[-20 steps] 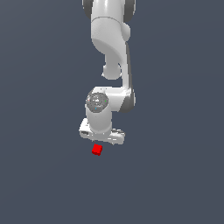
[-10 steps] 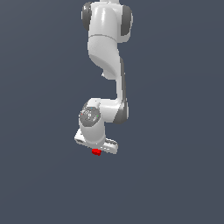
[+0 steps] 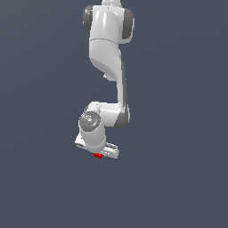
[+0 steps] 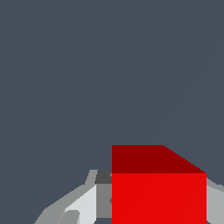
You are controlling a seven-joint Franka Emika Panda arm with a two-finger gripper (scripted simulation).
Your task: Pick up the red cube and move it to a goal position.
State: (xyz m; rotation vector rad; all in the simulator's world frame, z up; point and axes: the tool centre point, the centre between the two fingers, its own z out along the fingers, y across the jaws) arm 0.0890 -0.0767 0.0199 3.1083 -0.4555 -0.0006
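Note:
The red cube (image 3: 98, 155) shows in the exterior view only as a thin red sliver under the white hand. My gripper (image 3: 99, 153) has come down over it from above. In the wrist view the red cube (image 4: 158, 197) looms large and sits between the two fingers. One grey finger (image 4: 89, 203) lies against one side of the cube and the other finger (image 4: 215, 203) against the opposite side, with no gap showing. The gripper (image 4: 158, 205) is shut on the cube.
The white arm (image 3: 109, 53) rises straight above the hand to the top of the exterior view. Everything else in both views is plain dark grey-blue.
The hand has dropped onto the cube, which was fully visible below it one second ago and is now mostly covered. The cube itself has barely shifted in the picture.

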